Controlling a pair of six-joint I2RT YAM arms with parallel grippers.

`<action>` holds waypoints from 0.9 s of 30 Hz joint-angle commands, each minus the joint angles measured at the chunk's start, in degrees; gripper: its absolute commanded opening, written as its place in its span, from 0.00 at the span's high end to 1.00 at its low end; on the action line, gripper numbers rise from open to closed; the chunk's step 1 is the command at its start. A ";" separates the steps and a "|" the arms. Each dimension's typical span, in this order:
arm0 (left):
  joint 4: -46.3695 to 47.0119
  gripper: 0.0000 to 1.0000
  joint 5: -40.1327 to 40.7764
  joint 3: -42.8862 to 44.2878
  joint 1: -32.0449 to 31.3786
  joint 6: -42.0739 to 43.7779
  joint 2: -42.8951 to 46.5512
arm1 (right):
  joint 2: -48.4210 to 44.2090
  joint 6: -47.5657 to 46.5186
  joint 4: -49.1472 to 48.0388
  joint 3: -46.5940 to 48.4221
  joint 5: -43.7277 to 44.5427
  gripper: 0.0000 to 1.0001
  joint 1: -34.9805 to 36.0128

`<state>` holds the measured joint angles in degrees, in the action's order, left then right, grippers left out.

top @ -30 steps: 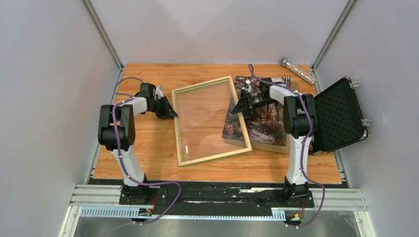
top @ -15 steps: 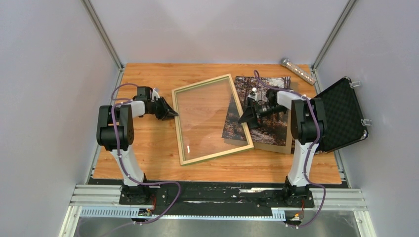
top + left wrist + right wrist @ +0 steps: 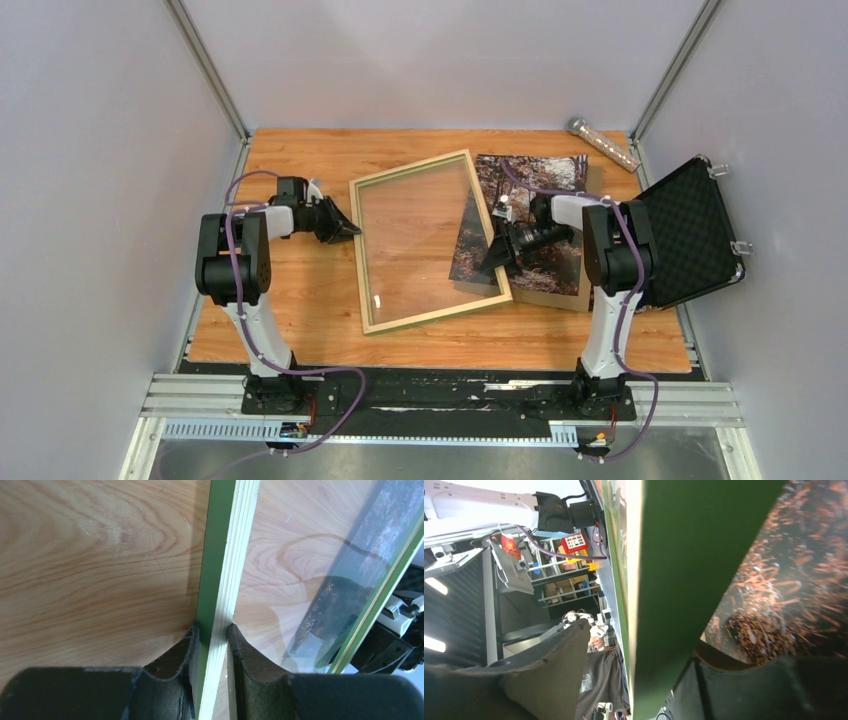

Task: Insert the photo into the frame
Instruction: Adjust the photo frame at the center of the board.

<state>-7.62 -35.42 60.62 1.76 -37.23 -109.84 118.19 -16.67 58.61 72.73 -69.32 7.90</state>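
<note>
The frame (image 3: 440,313) is tilted, its right side raised off the table (image 3: 300,300), pale wood side up, about midway between the left and right edges. Its long axis runs from the far edge toward the near edge, with the near end swung a little to the right. Its right rail is over the left edge of the photo (image 3: 540,190). The photo lies picture side up toward the far right corner, long axis also far to near, on a brown backing board (image 3: 548,297).

The left gripper (image 3: 350,230) is clamped on the frame's left rail about a third of the way down from its far corner, with its fingers (image 3: 175,655) pressed to both sides. The right gripper (image 3: 493,262) straddles the right rail with its jaws apart, one finger (image 3: 554,665) clear of the green face.

An open black case (image 3: 690,235) stands at the right edge.
</note>
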 commanded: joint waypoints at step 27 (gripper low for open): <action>7.00 1.00 1.13 -4.36 -0.11 2.39 -1.08 | -8.55 -31.79 29.46 10.05 -27.05 0.92 1.82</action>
<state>-3.46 -41.08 57.39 1.13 -37.78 -109.84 114.19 -38.24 87.66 79.40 -81.47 6.96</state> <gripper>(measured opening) 0.269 0.280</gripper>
